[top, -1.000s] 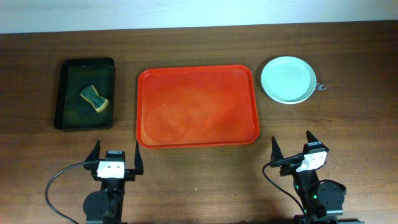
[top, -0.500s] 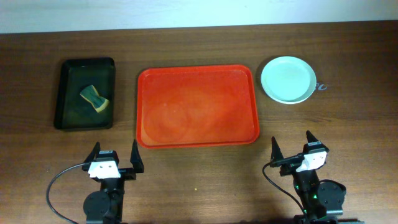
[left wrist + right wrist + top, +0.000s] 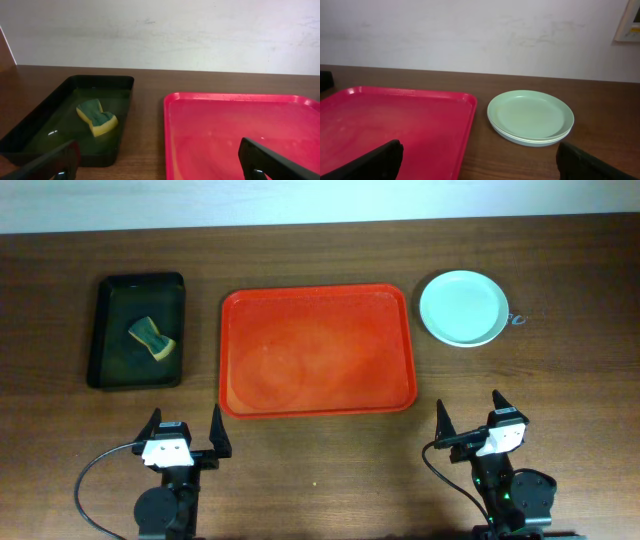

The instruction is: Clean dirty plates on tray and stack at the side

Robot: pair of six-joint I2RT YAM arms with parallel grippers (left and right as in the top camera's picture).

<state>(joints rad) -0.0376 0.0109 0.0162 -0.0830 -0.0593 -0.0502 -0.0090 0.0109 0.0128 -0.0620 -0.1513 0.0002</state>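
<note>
Right of the glossy rectangular tray (image 3: 320, 350), round mint plates (image 3: 463, 308) sit stacked; left gripper (image 3: 187, 420) and right gripper (image 3: 468, 405) gape.

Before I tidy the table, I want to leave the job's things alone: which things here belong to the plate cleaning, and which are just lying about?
Job: plates, stacked right of the tray; sponge in the black tray, likely for wiping.
Lying about: small metal thing beside the plates, too small to identify.
</note>
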